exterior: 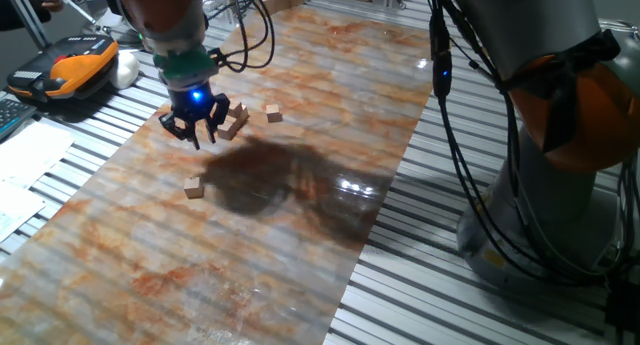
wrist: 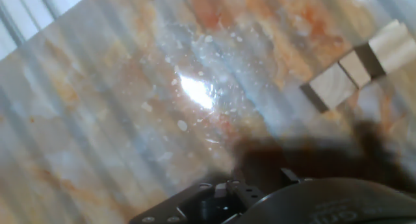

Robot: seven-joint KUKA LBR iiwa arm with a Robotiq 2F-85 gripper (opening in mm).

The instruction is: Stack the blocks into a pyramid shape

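Light-brown wooden blocks lie on the marbled table sheet (exterior: 300, 245). A small cluster of blocks (exterior: 236, 121) sits just right of my gripper (exterior: 198, 137). One block (exterior: 273, 113) lies alone a little farther right, and another block (exterior: 194, 188) lies nearer the camera, below the gripper. The gripper hangs low over the sheet with its black fingers partly closed and nothing visible between them. In the hand view the cluster of blocks (wrist: 354, 68) shows blurred at the upper right, in a diagonal row; the fingertips are out of frame.
A dark shadow (exterior: 270, 175) spreads across the sheet's middle. An orange-and-black device (exterior: 70, 65) and papers (exterior: 25, 165) lie off the sheet at the left. The robot's grey base (exterior: 540, 185) and black cables (exterior: 460, 155) stand at the right.
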